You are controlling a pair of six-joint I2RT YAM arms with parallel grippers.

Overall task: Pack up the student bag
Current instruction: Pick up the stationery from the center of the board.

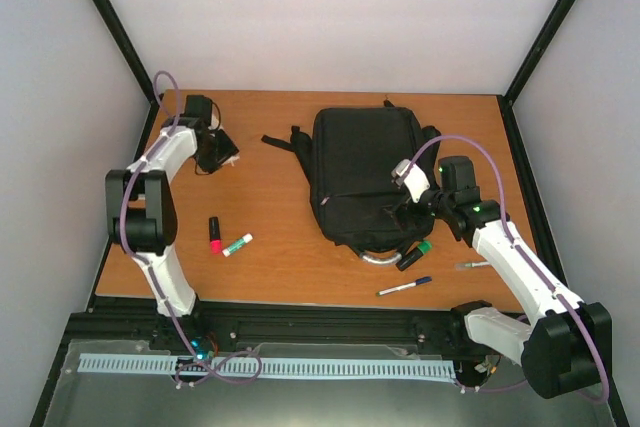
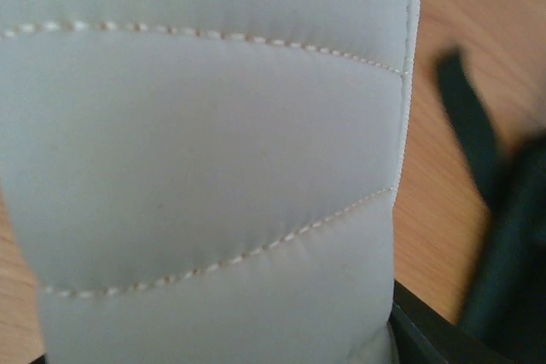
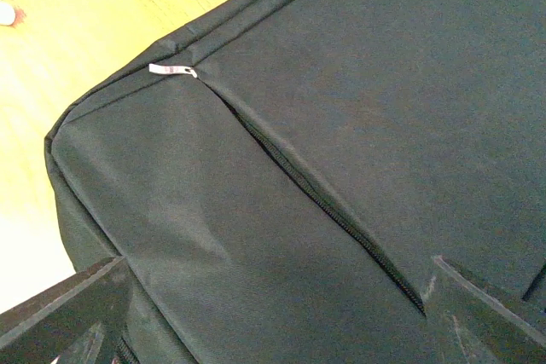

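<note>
The student bag (image 1: 365,172) lies flat in the middle of the table, a large black backpack with its silvery handle (image 1: 375,255) toward me. My right gripper (image 1: 415,192) hangs open just over the bag's front panel (image 3: 341,108). Its dark fingers (image 3: 68,313) show at the bottom corners on either side of a zipper line (image 3: 324,202). A silver zipper pull (image 3: 171,69) sits at the corner. My left gripper (image 1: 212,147) is at the back left on a cream quilted pouch (image 2: 213,159). The pouch fills that wrist view and hides the jaws, except one dark finger (image 2: 426,334) at its edge.
A red-and-black marker (image 1: 214,234) and a green-and-white marker (image 1: 238,244) lie at front left. A green-capped marker (image 1: 415,254), a blue pen (image 1: 404,287) and a clear pen (image 1: 472,265) lie near the bag's front right. A black strap (image 1: 280,142) trails left of the bag.
</note>
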